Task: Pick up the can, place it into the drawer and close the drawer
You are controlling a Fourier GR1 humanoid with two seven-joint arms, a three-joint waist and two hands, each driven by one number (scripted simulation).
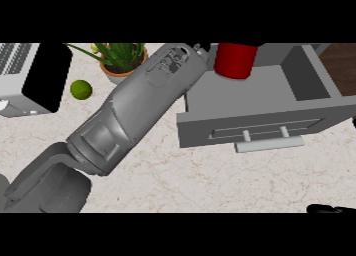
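I note left forearm [133,107] stretched to the red can [234,61] at the open drawer's [210,131] rear corner; whether the left hand [201,50] clasps it, I cannot tell.

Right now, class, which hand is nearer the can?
Left. The left hand is close beside the can, on its left; the right hand rests far off at the view's lower right edge.
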